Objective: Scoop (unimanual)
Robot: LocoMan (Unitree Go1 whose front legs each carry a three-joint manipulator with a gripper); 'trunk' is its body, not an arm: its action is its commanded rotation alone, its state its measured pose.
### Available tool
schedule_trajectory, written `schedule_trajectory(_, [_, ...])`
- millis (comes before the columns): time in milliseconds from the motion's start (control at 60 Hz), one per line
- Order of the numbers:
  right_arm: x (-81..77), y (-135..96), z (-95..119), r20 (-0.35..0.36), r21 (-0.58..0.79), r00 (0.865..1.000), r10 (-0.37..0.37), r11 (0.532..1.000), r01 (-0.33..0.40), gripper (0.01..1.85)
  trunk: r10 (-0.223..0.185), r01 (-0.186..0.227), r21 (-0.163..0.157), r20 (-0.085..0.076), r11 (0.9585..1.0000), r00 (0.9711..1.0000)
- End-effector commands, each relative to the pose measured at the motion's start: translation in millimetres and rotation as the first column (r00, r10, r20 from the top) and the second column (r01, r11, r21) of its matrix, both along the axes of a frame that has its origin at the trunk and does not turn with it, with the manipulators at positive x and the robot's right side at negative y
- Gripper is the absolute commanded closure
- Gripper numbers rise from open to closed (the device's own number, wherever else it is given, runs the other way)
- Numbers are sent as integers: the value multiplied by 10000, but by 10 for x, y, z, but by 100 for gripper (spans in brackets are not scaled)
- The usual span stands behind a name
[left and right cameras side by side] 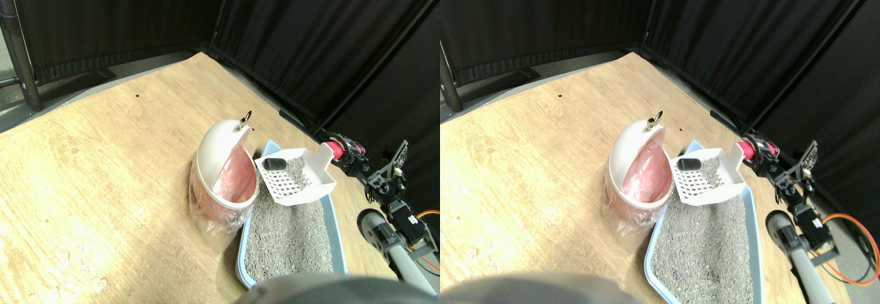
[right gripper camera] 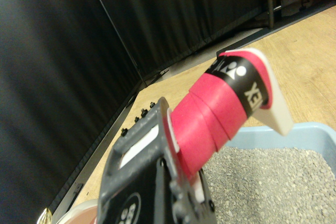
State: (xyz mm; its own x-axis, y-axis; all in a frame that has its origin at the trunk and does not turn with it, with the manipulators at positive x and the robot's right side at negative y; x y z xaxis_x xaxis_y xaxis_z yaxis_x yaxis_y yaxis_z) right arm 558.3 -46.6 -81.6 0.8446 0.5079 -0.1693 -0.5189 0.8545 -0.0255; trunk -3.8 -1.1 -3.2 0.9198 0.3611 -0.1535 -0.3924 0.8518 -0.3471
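Nearest me, the blue litter tray [left and right cameras side by side: 334,225] lies full of grey litter [left and right cameras side by side: 289,239]. Over its far end, the right gripper [left and right cameras side by side: 347,151] clamps the pink-wrapped handle [right gripper camera: 210,124] of the white slotted scoop [left and right cameras side by side: 295,177], holding a dark lump [left and right cameras side by side: 273,161]. At the scoop's nine o'clock stands the white bin [left and right cameras side by side: 223,166].

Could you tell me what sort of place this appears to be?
Probably a curtained robot test area, not a home: black curtains enclose a bare pale wood tabletop, where a light blue litter tray of grey granules and a white domed bin with pink liner stand staged.
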Motion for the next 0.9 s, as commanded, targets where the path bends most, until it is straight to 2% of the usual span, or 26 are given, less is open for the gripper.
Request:
schedule_trajectory(17, [-6, 70, 76, 428, 267, 9990, 138, 9995, -150, 180, 208, -209, -125, -77, 9997, 9998])
schedule_trajectory(167, [-3, 106, 64, 478, 232, 9985, 281, 9993, -293, 180, 259, -260, -157, -92, 9995, 9996])
schedule_trajectory(483, [-29, 202, 81, 731, -521, 9912, 1101, 9929, -1065, 180, 312, -315, -245, -109, 9992, 9995])
schedule_trajectory(900, [-78, 324, 142, 779, -1332, 9899, 1186, 9852, -1075, 180, 345, -346, -317, -59, 9989, 9994])
